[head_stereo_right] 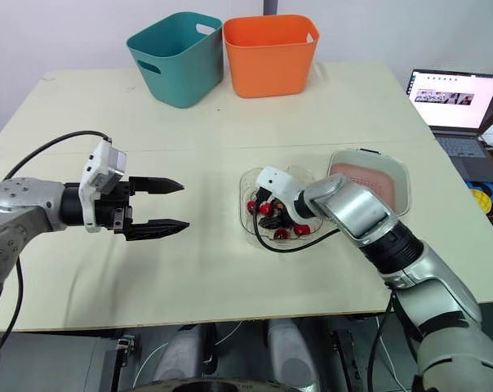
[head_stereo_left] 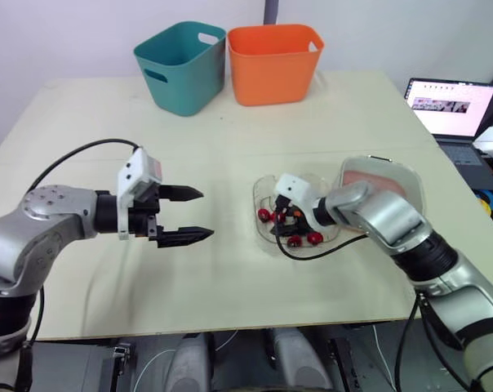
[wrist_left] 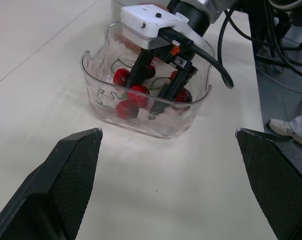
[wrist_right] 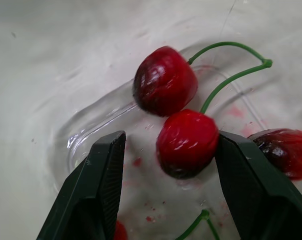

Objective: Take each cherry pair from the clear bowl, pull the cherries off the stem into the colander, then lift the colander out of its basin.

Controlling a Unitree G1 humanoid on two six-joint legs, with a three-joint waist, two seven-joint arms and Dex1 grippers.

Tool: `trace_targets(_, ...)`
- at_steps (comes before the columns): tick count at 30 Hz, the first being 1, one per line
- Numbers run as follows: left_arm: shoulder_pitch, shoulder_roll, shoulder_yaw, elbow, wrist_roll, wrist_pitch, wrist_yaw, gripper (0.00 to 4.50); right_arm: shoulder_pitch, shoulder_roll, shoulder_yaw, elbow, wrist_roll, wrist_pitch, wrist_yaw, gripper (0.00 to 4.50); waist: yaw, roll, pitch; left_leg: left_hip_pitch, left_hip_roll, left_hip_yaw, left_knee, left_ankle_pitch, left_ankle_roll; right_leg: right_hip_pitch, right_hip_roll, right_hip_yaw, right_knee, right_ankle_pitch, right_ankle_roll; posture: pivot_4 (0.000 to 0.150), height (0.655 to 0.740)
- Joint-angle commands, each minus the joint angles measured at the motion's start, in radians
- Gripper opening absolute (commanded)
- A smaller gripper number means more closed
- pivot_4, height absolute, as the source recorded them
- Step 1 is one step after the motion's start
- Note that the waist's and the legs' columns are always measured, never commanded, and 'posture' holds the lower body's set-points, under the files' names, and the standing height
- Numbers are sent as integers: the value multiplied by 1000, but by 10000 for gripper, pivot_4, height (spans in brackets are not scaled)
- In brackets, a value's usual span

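The right gripper (head_stereo_left: 287, 214), open, straddles a cherry (wrist_right: 187, 142) inside the bowl (head_stereo_left: 256, 196). The left gripper (head_stereo_left: 206, 214) is spread wide over bare table (head_stereo_left: 230, 278) nearby.

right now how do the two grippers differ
The left gripper hovers over the table, apart from the bowl; the right gripper is down inside it. The left gripper brackets nothing; the right gripper brackets a cherry. Both are open.

The cream tabletop (head_stereo_left: 230, 135) carries a teal bin (head_stereo_left: 181, 69), an orange bin (head_stereo_left: 273, 64), the clear bowl (head_stereo_left: 261, 189) and the basin (head_stereo_left: 393, 166).
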Motion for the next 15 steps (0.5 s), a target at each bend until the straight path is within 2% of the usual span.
trace_targets(1, 0, 2, 31, -19, -5, -19, 8, 45000, -28, 25, -17, 27, -26, -17, 5, 23083, 0, 0, 0, 0, 0, 0, 0, 0, 0, 0, 0, 0, 0, 0, 0, 1500, 7400)
trace_targets(4, 5, 2, 32, -17, -2, -22, 9, 45000, -32, 35, -28, 35, -31, -11, 15, 13075, 0, 0, 0, 0, 0, 0, 0, 0, 0, 0, 0, 0, 0, 0, 0, 1500, 7400)
trace_targets(15, -28, 1, 11, 32, 26, -51, -6, 45000, -22, 30, -46, -8, -30, 23, 33, 13075, 0, 0, 0, 0, 0, 0, 0, 0, 0, 0, 0, 0, 0, 0, 0, 1500, 7400)
